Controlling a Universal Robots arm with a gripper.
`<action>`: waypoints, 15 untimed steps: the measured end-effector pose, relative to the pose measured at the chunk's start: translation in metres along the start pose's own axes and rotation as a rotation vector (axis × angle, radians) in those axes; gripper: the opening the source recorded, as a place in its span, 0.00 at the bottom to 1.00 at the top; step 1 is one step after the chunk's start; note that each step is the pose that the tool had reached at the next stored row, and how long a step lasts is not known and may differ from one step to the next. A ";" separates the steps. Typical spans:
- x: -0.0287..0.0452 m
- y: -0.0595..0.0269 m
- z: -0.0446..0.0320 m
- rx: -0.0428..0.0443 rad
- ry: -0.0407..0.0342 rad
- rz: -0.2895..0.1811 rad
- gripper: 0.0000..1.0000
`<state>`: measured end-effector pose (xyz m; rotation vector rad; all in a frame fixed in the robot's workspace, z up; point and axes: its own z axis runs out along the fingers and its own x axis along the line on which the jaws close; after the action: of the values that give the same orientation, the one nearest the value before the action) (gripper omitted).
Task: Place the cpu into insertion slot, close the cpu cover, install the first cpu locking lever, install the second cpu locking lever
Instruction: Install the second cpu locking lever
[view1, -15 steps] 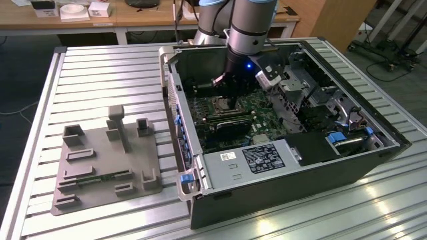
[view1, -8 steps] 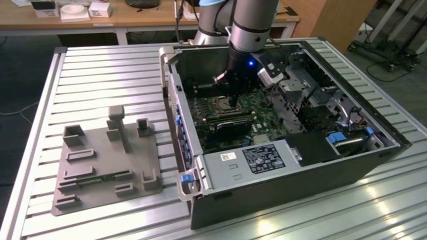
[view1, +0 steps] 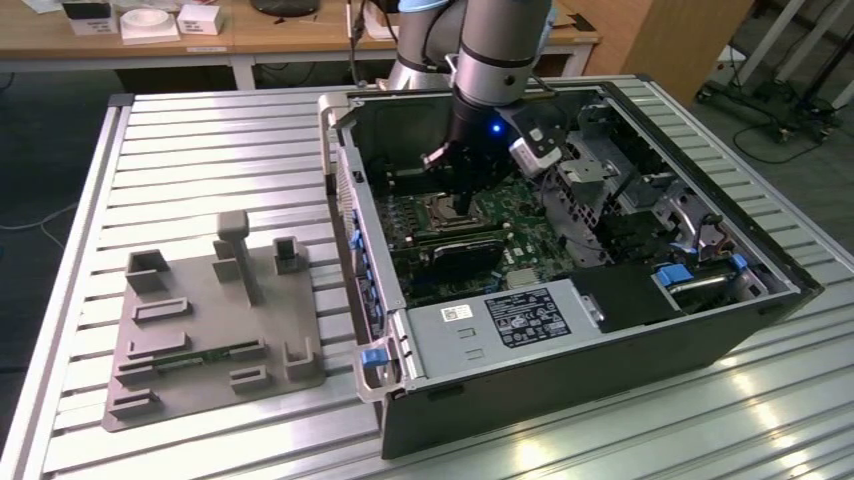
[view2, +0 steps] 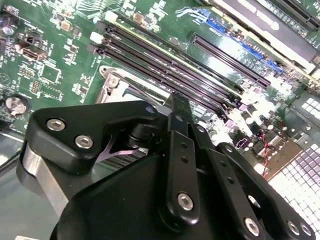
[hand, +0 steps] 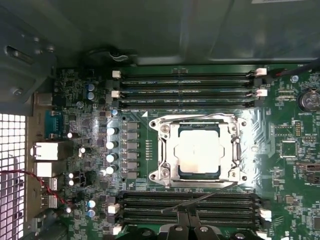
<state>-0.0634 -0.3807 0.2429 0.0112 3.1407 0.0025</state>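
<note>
Open black computer case (view1: 561, 370) lying on a slatted metal table (view1: 200, 150), grey moulded fixture tray (view1: 200, 330) just beside it at the exterior view's left, labelled grey power supply box (view1: 501, 325) inside, long black memory slots (hand: 185, 85) on green board (hand: 285, 165), wooden desk (view1: 267, 40) behind.

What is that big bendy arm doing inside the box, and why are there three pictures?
The arm is a robot, and the box is an open computer case lying on a metal table. One picture comes from a camera standing nearby. The other two come from cameras riding on the arm, looking down inside. The black part at the arm's end is its pincer; it holds nothing. It hangs just over the green board. In the first wrist view the shiny square is the cpu, the computer's brain, sitting in its insertion slot, with the cpu cover lying down around it. A thin wire lever sticks out beside it.
</note>
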 end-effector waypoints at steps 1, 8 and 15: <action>0.0011 0.0001 0.0003 0.0000 0.0001 0.000 0.10; 0.0067 0.0005 0.0075 0.0000 0.0001 0.000 0.10; 0.0130 0.0006 0.0182 0.0000 0.0002 0.000 0.10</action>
<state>-0.0765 -0.3799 0.2247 0.0112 3.1408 0.0025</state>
